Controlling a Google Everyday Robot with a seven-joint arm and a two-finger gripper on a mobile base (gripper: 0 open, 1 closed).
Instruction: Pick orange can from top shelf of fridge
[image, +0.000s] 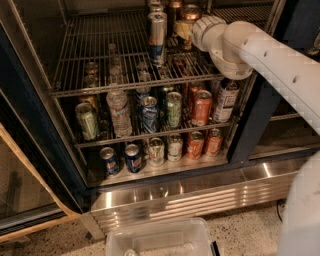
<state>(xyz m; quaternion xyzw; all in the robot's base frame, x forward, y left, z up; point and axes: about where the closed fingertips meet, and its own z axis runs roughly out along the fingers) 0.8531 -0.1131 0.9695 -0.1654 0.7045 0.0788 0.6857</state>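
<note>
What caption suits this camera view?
Robot tool at the orange can on the top shelf of the fridge.

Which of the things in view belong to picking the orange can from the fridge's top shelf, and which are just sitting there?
Part of the job: orange can, back right; top shelf; fridge; gripper, right beside the orange can.

Just sitting there: silver-and-blue can on the same shelf; water bottle; orange-red soda cans on lower racks; clear bin on the floor.

White arm (272, 52) stretched from right, hand (185, 29) upper centre
</note>
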